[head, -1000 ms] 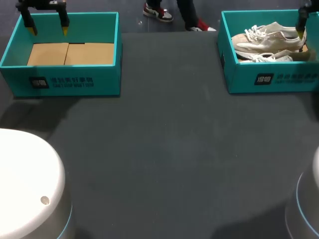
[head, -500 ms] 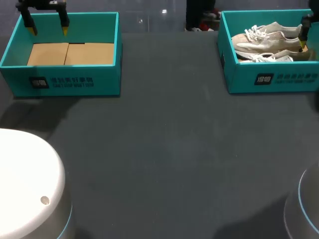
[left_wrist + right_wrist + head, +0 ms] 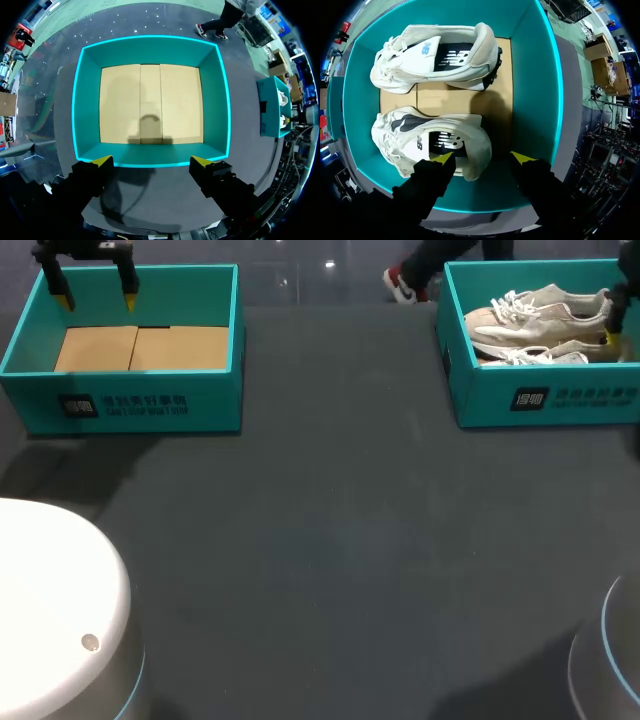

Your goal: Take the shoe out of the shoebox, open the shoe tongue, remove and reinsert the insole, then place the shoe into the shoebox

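Two off-white sneakers lie side by side in the teal shoebox (image 3: 545, 400) at the table's far right. My right gripper (image 3: 483, 159) is down inside that box, open. Its fingers straddle the heel of the nearer sneaker (image 3: 430, 142): one yellow tip is at the shoe's opening, and the other stands clear behind the heel. The second sneaker (image 3: 440, 57) lies ahead of the gripper, untouched. In the head view only one finger of the right gripper (image 3: 613, 328) shows, at the box's right end. My left gripper (image 3: 152, 161) hangs open over the other box, holding nothing.
A second teal box (image 3: 120, 405) with a bare cardboard floor (image 3: 150, 102) stands at the far left; the left gripper (image 3: 97, 300) is above its near side. The dark grey table (image 3: 330, 540) stretches between the boxes.
My right gripper has moved down and to the right, into the shoebox at the sneakers' heel end. The left arm has not moved.
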Action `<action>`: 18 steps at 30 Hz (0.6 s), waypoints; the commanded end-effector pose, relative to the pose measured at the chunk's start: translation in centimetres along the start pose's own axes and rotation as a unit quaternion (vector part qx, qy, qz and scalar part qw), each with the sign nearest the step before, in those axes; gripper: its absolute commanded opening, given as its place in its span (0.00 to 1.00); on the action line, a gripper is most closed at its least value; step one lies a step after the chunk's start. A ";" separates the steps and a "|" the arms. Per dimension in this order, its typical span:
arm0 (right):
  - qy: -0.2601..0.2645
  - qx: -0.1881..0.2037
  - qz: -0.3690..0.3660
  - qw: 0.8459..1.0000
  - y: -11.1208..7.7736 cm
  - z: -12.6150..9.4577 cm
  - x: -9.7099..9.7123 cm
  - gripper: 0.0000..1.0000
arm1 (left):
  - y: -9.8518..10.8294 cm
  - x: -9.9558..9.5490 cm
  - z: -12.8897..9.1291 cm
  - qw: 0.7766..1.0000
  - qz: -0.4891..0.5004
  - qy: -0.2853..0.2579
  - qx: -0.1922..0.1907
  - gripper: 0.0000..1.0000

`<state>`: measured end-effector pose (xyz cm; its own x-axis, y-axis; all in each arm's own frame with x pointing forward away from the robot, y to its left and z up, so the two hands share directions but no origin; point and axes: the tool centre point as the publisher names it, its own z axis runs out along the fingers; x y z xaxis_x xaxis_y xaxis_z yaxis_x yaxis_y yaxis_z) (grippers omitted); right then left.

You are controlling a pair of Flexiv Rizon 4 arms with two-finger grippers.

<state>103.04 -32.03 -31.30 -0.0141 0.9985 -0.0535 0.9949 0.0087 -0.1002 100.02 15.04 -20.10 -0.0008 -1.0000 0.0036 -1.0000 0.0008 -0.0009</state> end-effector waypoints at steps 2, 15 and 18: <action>0.004 0.001 0.005 1.000 0.0 0.8 -0.4 0.64 | 0.0 0.0 0.0 1.000 0.000 -0.001 0.000 1.00; 0.006 0.007 0.003 1.000 -0.4 2.6 0.5 0.65 | 0.0 0.0 0.0 1.000 0.000 -0.001 0.000 1.00; 0.009 -0.005 0.002 1.000 -0.5 2.8 0.4 0.65 | 0.0 0.0 0.0 1.000 0.000 -0.001 0.000 1.00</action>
<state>102.64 -31.74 -33.76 -0.0063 0.9992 -0.0387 0.9945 0.0022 -0.1049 100.02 15.04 -20.09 -0.0008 -1.0000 0.0036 -1.0000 0.0008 -0.0009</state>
